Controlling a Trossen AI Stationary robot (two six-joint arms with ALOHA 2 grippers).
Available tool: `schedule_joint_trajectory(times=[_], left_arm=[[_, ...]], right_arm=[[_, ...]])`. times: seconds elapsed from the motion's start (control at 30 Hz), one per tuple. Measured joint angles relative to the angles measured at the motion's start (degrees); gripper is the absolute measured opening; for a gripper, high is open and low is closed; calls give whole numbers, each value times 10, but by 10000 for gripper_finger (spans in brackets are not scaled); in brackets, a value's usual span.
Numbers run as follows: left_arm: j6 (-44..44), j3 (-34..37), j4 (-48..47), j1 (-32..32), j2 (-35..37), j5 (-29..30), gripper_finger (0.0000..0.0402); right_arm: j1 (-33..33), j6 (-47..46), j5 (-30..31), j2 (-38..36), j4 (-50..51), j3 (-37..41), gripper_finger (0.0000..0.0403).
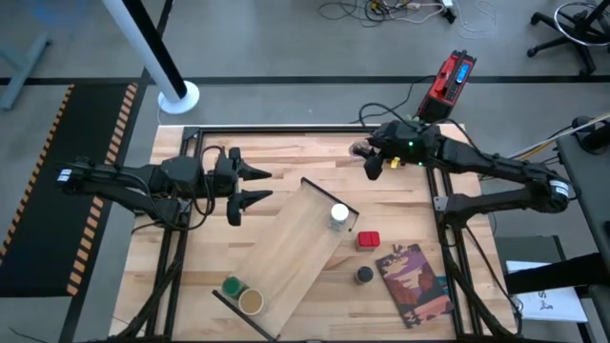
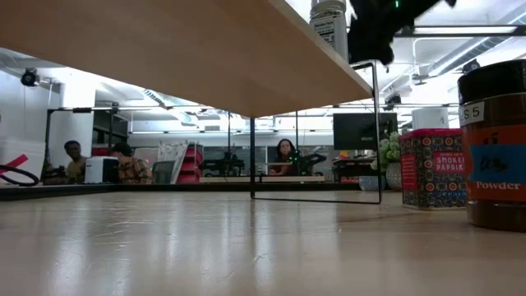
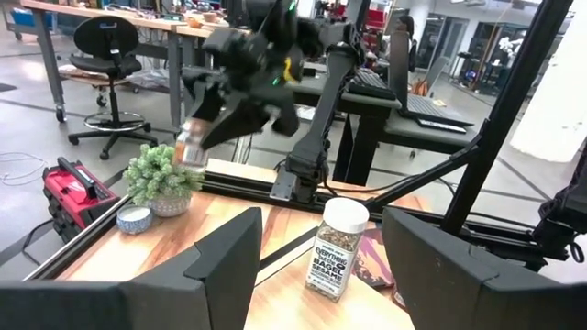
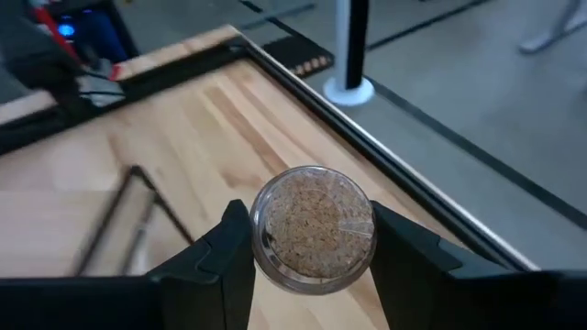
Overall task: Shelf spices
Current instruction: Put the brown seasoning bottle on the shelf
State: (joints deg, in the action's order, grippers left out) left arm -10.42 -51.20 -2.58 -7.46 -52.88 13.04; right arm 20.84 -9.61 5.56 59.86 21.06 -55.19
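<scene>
With the right gripper [image 4: 312, 252] jaws clamped on the clear glass jar [image 4: 313, 227] above the bench's far edge (left gripper [image 1: 255, 186] parted, empty), carry it level to the shelf [image 1: 291, 250].

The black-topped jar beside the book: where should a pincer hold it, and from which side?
Grip the black-topped jar around its round body just under the lid, coming from above. It stands upright, apart from the book and the red paprika tin.
</scene>
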Motion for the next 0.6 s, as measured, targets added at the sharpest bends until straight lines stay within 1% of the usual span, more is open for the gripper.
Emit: schedule_joint_trajectory(times=[0.17, 0.4, 0.5, 0.6], left_arm=[[-12, 0, -3, 0, -4, 0, 215], [-16, 0, -52, 0, -1, 0, 215], [-21, 0, -66, 0, 4, 0, 215], [-22, 0, -75, 0, 5, 0, 215]], right_arm=[[-52, 18, 0, 46, 37, -86, 155], [-131, 61, -2, 132, 67, -186, 159], [-156, 95, -3, 170, 93, -227, 156], [-167, 130, -3, 208, 130, -272, 158]])
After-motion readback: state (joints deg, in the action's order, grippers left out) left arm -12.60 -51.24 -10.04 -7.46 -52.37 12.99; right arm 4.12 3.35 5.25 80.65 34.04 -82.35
